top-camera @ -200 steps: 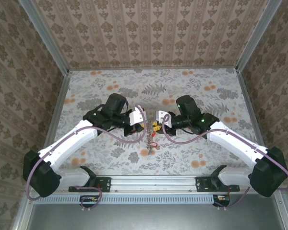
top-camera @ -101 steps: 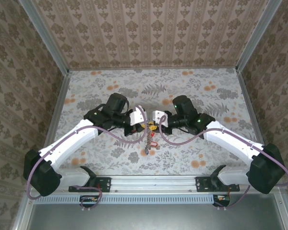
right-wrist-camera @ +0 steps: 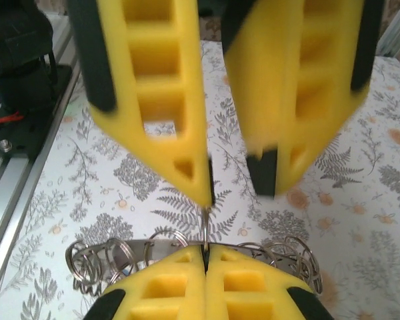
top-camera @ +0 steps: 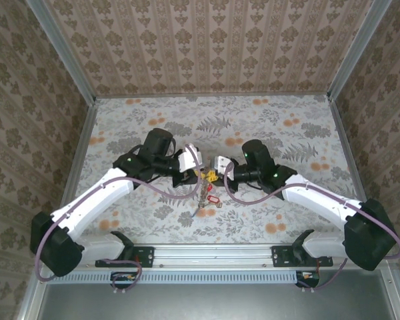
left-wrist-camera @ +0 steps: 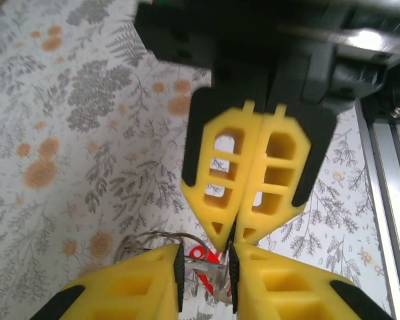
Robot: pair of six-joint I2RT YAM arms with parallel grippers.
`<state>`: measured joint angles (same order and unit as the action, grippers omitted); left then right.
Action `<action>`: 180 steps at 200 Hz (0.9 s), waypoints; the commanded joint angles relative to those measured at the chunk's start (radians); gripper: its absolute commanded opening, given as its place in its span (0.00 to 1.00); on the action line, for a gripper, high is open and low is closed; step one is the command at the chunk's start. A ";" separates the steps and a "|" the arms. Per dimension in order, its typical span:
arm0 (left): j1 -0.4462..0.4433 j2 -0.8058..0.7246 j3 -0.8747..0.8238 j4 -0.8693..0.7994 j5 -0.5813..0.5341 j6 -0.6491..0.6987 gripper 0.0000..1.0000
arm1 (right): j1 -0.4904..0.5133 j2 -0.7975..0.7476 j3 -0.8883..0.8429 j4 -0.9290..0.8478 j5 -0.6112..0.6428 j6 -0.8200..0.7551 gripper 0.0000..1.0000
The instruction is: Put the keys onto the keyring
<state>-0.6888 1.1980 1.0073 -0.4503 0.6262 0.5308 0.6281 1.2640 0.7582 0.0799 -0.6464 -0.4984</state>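
Over the middle of the floral table my two grippers meet tip to tip. My right gripper (top-camera: 215,176) (right-wrist-camera: 206,257) is shut on the keyring (right-wrist-camera: 205,230), a thin wire seen edge-on that rises to one finger of my left gripper (right-wrist-camera: 235,183). The left gripper (top-camera: 195,175) (left-wrist-camera: 205,277) stands open, and a red-tagged key (left-wrist-camera: 217,273) shows in the gap between its pads. The keyring's curve (left-wrist-camera: 157,235) arcs out to the left of those fingers. The keys (top-camera: 200,203) hang below in a bunch with a red tag (top-camera: 211,199). Several silvery loops (right-wrist-camera: 93,260) fan out behind my right fingers.
An aluminium rail (top-camera: 213,253) runs along the near table edge, with the arm bases on it. Patterned walls (top-camera: 207,47) close the table in at the back and sides. Open tabletop (top-camera: 253,127) lies beyond the grippers.
My right gripper has moved left and closed the gap to my left gripper. The hanging keys have shifted slightly down and left, and a red tag still shows beside them.
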 commanded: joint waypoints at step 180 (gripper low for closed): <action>0.072 -0.077 -0.026 0.078 0.194 -0.057 0.18 | -0.005 -0.031 -0.160 0.695 -0.160 0.331 0.00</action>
<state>-0.6136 1.1179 0.9455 -0.3847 0.7811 0.4713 0.6132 1.2621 0.5934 0.7105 -0.7628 -0.1352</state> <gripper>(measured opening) 0.196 0.067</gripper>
